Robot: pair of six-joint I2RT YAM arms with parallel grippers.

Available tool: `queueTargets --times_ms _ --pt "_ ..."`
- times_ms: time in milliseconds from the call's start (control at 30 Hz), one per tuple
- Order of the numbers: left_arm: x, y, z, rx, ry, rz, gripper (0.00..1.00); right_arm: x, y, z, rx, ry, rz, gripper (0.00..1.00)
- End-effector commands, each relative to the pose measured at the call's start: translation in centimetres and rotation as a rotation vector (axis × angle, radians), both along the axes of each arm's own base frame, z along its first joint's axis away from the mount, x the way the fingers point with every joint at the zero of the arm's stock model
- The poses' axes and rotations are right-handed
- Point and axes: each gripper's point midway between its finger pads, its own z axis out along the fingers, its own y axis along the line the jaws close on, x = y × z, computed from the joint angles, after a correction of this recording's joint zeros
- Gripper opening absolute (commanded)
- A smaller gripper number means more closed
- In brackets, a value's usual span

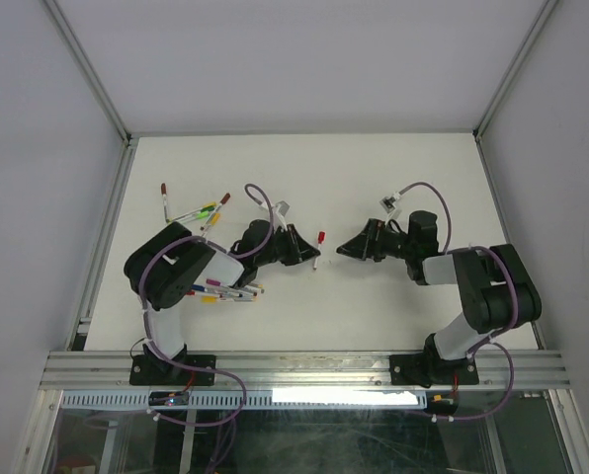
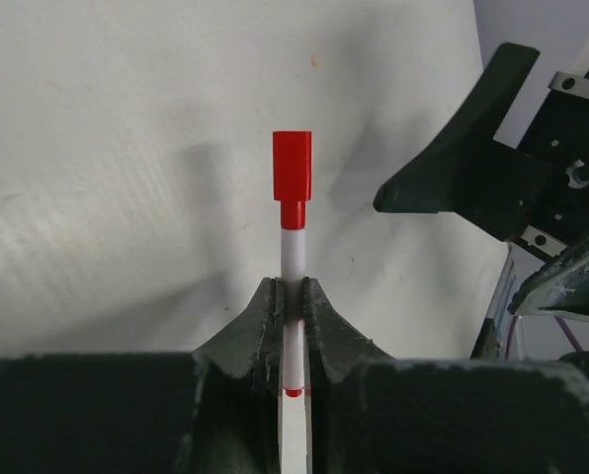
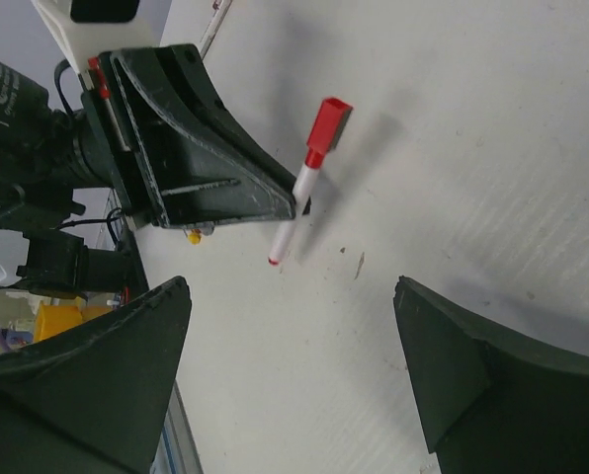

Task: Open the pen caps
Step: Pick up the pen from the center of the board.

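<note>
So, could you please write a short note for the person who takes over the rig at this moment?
Left end effector: shut on the barrel of a pen. Its red cap is on and points away from the wrist.
Right end effector: open and empty, facing that cap without touching it.
Other pens: one cluster lies at the far left of the table, and a second group lies beside the left arm. They are too small to tell whether they are capped.
Done: one pen is grasped.
Left: pull off the red cap, then probably do the rest.
</note>
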Motion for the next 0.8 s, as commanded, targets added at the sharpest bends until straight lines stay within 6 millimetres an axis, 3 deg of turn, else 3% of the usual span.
queueTargets --times_ms 0,200,400,567,767 --pt "0.2 -3.2 5.0 -0.252 -0.071 -0.022 0.0 1.6 1.1 1.6 0.034 -0.076 -0.02 0.86" --pt "-1.0 -5.0 4.6 -0.313 -0.036 -0.064 0.0 2.2 1.4 -0.3 0.038 0.026 -0.023 0.73" --pt "-2.5 -6.2 3.5 -0.348 0.007 -0.082 0.0 2.5 1.7 -0.1 0.065 0.042 -0.022 0.64" --pt "-3.2 -7.4 3.2 -0.371 0.028 -0.108 0.0 2.6 1.7 -0.5 0.058 0.07 -0.021 0.48" --pt "-3.2 -7.4 2.9 -0.365 0.035 -0.097 0.0 2.6 1.7 -0.9 0.052 0.099 -0.019 0.48"
